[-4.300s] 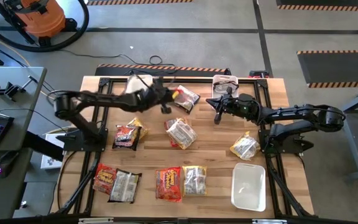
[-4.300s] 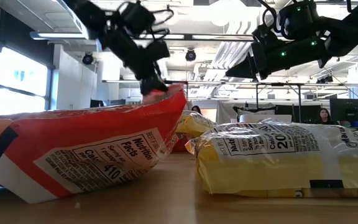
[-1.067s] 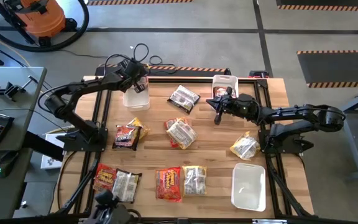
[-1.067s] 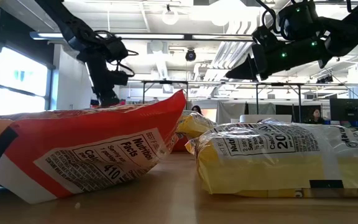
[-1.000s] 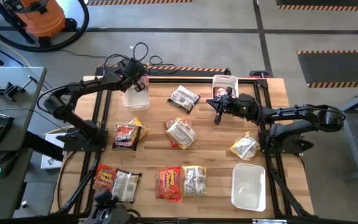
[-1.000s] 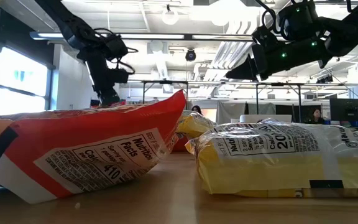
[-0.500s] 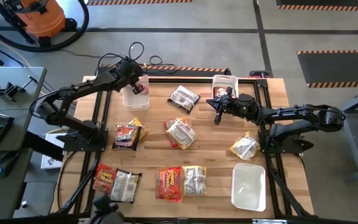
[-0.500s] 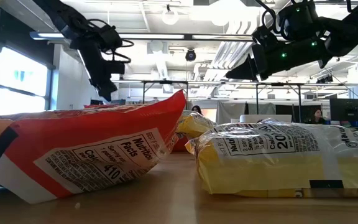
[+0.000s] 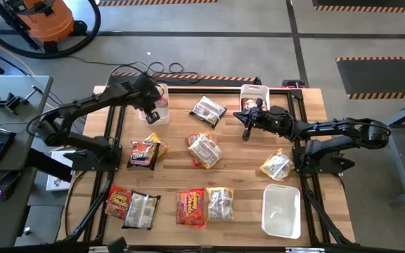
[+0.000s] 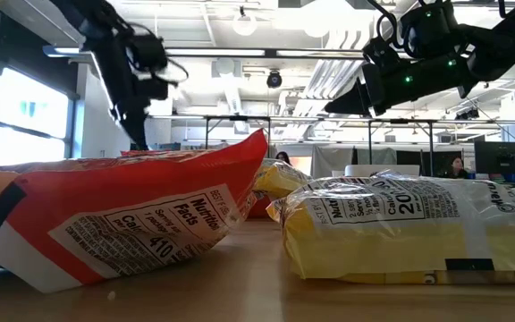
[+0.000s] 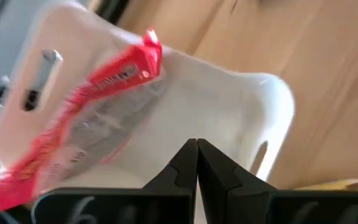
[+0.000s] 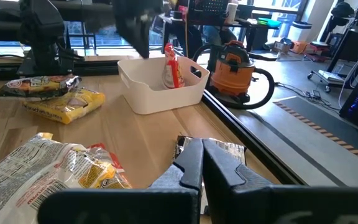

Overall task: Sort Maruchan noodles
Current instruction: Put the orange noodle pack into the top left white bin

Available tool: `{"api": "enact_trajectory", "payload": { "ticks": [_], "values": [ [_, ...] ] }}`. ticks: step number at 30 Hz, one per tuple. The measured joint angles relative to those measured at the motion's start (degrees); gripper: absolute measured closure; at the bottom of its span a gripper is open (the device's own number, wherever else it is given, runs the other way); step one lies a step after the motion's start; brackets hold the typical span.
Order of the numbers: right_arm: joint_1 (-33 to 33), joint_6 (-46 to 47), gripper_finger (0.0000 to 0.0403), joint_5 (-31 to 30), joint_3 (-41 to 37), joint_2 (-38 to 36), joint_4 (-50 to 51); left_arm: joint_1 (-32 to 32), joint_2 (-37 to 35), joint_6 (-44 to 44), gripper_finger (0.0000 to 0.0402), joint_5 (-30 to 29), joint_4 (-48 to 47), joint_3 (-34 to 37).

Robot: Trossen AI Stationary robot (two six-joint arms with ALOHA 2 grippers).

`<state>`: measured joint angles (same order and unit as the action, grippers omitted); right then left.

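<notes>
My left gripper (image 9: 151,112) (image 11: 197,144) hangs shut over the white far-left bin (image 9: 159,97) (image 11: 272,118). A red noodle packet (image 11: 92,118) (image 12: 171,68) stands on its edge in that bin, leaning against a wall. My right gripper (image 9: 245,133) (image 12: 202,142) is shut and hovers above the table beside the far-right bin (image 9: 254,92), which holds a brown packet. Several packets lie flat on the wood. Among them are a dark-silver one (image 9: 207,110), a yellow-white one (image 9: 204,150) and a brown-red one (image 9: 145,152). More lie along the near edge (image 9: 190,207).
A third white bin (image 9: 281,209) sits at the near right corner with nothing in it. A yellow packet (image 9: 276,166) lies by the right arm's base. In the low view a red packet (image 10: 123,215) and a yellow one (image 10: 401,224) fill the foreground. Bare wood shows in the table's middle.
My left arm has swung back over the far-left bin toward the table's left and near side, and its gripper has sunk a little. The red packet has stayed in the bin. My right arm has kept still.
</notes>
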<state>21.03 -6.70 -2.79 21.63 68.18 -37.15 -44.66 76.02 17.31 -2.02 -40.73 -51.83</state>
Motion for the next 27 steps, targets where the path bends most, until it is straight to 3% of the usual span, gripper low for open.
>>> {"api": "enact_trajectory", "payload": {
  "ticks": [7,13,23,27],
  "values": [
    [0.0,0.2,0.0403,0.0,0.0,0.0,0.0,0.0,10.3,0.2,0.0401,-1.0,4.7,0.0],
    [0.0,0.0,0.0403,0.0,0.0,0.0,0.0,-0.1,15.5,-0.4,0.0401,-5.0,14.8,0.0],
    [0.0,-0.7,0.0403,0.0,0.0,0.0,0.0,-1.1,18.8,-3.1,0.0401,-7.2,23.9,-0.2],
    [0.0,-0.9,0.0403,0.0,0.0,0.0,0.1,-1.6,18.8,-3.6,0.0401,-13.4,25.9,0.2]
  ]
}}
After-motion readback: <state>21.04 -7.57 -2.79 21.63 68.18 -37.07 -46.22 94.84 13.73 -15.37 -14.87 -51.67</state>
